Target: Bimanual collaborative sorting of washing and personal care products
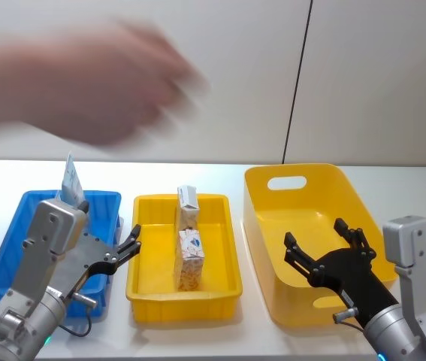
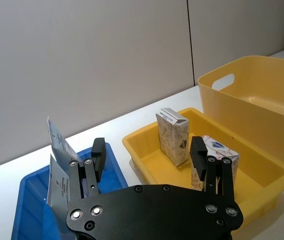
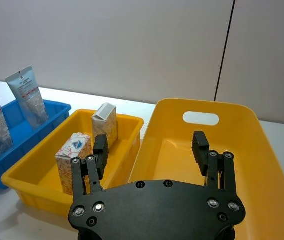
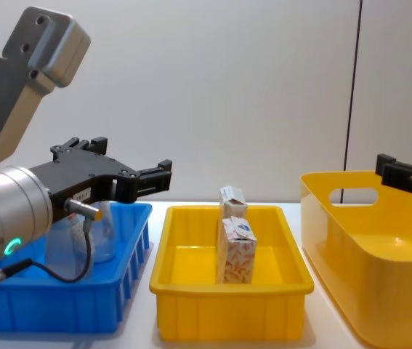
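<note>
Left gripper [image 1: 122, 252] and right gripper [image 1: 321, 242]: fingers spread apart, nothing held. Cartons [image 1: 189, 258] are stood between the two sets of fingers. A grasp is judged pending, for which moving across to one carton is required.

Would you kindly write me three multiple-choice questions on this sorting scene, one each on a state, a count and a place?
1. The left end effector and the right end effector, which is above the big yellow tub, are:
A) both open and empty
B) both shut
C) left shut, right open

2. How many tubes stand in the blue bin?
A) one
B) two
C) four

3. Where are the two cartons?
A) in the blue bin
B) in the big yellow tub
C) in the small yellow tray

Answers:
1 A, the fingers of each are spread with nothing between them.
2 B, the right wrist view shows a pair leaning there.
3 C, both stand upright in that tray, one behind the other.
</note>
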